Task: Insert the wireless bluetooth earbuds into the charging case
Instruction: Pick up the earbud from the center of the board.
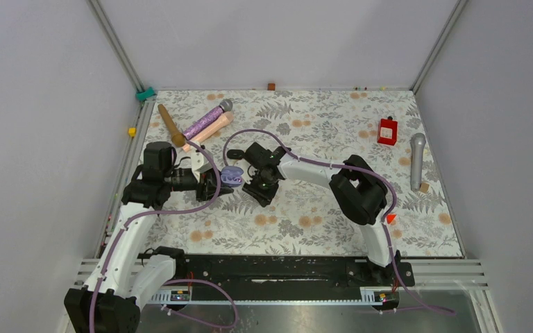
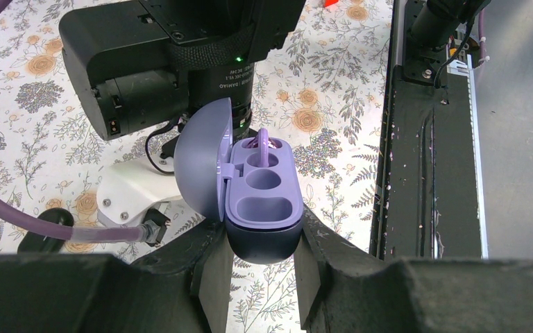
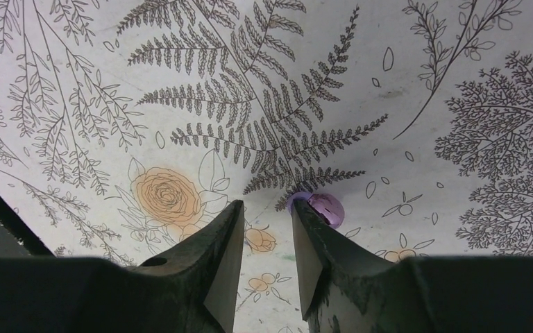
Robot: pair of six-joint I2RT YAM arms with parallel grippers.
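Left gripper (image 2: 264, 258): fingers clamped on the dark lower shell of the charging case (image 2: 262, 205), one on each side. The case is held above the worktop (image 1: 319, 118), left of its centre. Its lid is swung open to the left in the wrist view. Seated earbud (image 2: 264, 142), purple, sits in the socket farthest from the fingers. The round socket next to it is unfilled.

Right gripper (image 3: 267, 222): fingers apart with only flowered cloth showing in the gap, tips down close to the worktop. Loose earbud (image 3: 324, 207), glossy purple, lies on the cloth just outside the right-hand finger in the wrist view. Cannot tell whether it touches that finger. From the top camera this gripper sits just beside the case, near the worktop's centre.

Other items: grey microphone (image 1: 417, 161) along the right edge. Red box (image 1: 387, 130) toward the far right corner. Purple glitter microphone (image 1: 207, 119) and wooden stick (image 1: 170, 125) toward the far left corner.
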